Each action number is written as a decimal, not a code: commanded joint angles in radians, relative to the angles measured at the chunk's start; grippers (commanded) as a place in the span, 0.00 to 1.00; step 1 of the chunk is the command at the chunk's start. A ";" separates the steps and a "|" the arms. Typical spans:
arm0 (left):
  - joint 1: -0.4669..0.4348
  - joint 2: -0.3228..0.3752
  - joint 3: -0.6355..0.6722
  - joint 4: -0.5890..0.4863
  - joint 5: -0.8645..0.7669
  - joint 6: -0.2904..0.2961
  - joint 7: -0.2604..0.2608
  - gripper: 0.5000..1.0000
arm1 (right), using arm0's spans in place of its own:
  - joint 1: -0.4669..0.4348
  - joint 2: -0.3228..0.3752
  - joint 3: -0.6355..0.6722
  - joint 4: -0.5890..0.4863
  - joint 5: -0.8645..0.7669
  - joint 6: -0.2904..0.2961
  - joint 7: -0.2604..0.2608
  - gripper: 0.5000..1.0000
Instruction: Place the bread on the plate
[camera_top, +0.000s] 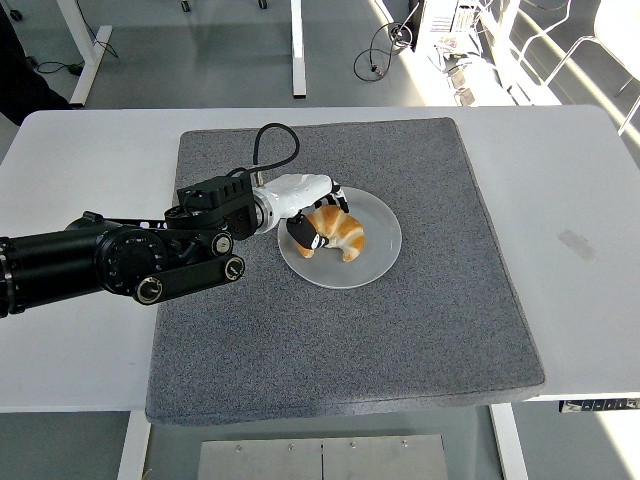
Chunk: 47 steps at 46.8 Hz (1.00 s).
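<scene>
Grey mat: felt-like pad lying on the white table; taken as the landmark for all entries.
Plate: white, round, flat on the mat, about at the mat's centre.
Bread: golden-brown croissant, over the plate's left half, inside the rim; whether its underside touches the plate I cannot tell for sure.
My left hand: white shell, black fingers; over the plate's left rim, above the mat's far-left part.
My fingers: curled narrow around the left end of the bread, clasping it from above and from the side.
My left arm: black, reaches in from beyond the mat's left edge and crosses onto the mat's left side.
Cable: black loop rising from my wrist, over the mat's far-left area.
My right hand: no sight of it anywhere around the mat.
</scene>
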 joint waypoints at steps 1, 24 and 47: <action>0.000 0.000 -0.003 -0.002 -0.001 -0.001 -0.008 0.90 | 0.000 0.000 -0.001 0.000 0.000 0.000 0.000 1.00; 0.002 0.039 -0.179 -0.012 -0.089 -0.001 -0.014 0.93 | 0.000 0.000 -0.001 0.000 0.000 0.000 0.000 1.00; 0.130 0.204 -0.470 -0.003 -0.389 0.025 -0.140 0.93 | 0.000 0.000 0.000 0.000 0.000 0.000 0.002 1.00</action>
